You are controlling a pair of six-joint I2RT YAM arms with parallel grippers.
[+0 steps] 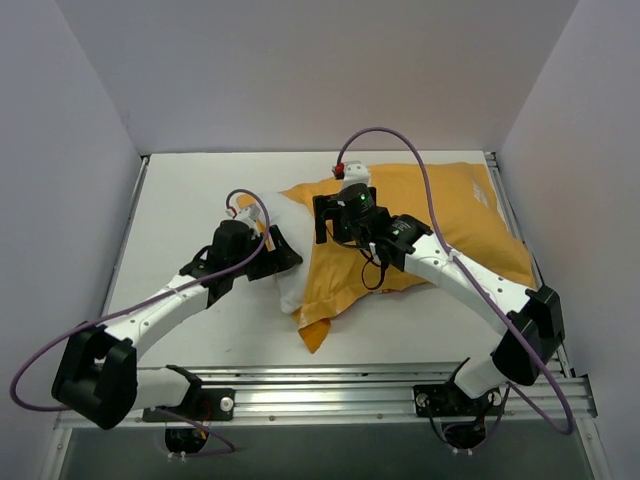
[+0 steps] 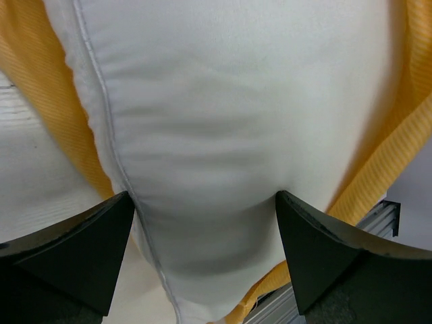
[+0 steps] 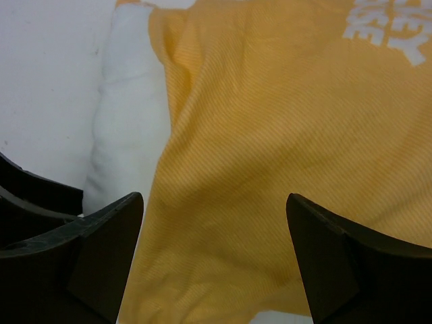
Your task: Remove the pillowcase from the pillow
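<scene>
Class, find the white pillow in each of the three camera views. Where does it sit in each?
Top external: pillow just left of centre.
Left wrist: pillow fills the middle, between the jaws.
Right wrist: pillow at upper left.
Shared landmark: the orange pillowcase bordering it.

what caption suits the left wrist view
Left tool, open, flanks the white pillow poking out of its orange pillowcase.

Spotted one piece of lettering [image 3: 388, 30] only: white block capitals printed on the orange pillowcase [image 3: 270, 169], top right of the right wrist view, cut off by the frame edge. Made out "EY" above "SE", no more. Read nothing elsewhere.
</scene>
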